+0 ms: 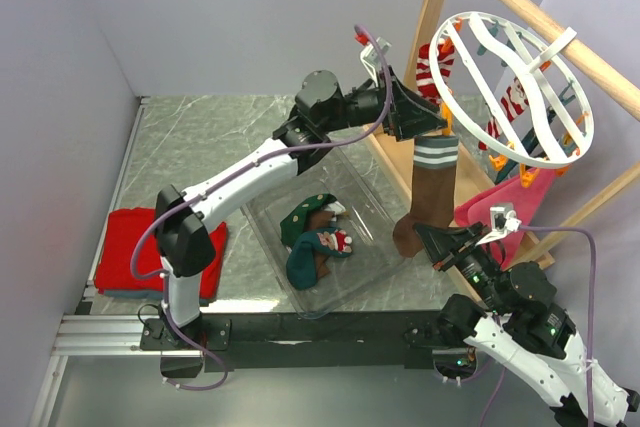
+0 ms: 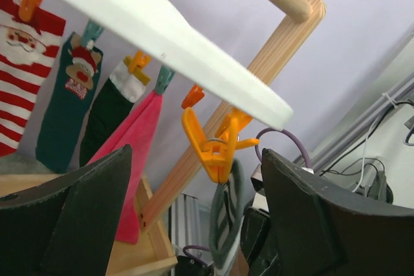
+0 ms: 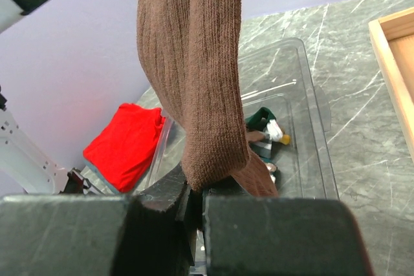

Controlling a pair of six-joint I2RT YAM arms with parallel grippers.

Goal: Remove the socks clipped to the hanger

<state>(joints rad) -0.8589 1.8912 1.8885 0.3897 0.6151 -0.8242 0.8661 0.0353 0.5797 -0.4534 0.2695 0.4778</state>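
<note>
The left gripper (image 1: pixel 430 119) is held wide apart at the rim of the hanger (image 2: pixel 194 56), with nothing clamped. An orange peg (image 2: pixel 210 150) is seen dangling between its fingers (image 2: pixel 71 218). The right gripper (image 3: pixel 197 205) is closed tight on the heel of a brown sock (image 1: pixel 432 197), which is stretched upright, its striped cuff just beneath the left gripper. The peg holds the cuff. Other socks (image 2: pixel 65 108) are clipped to the hanger; more are lying in the clear tray (image 1: pixel 370 217) on the bench (image 1: pixel 200 137).
</note>
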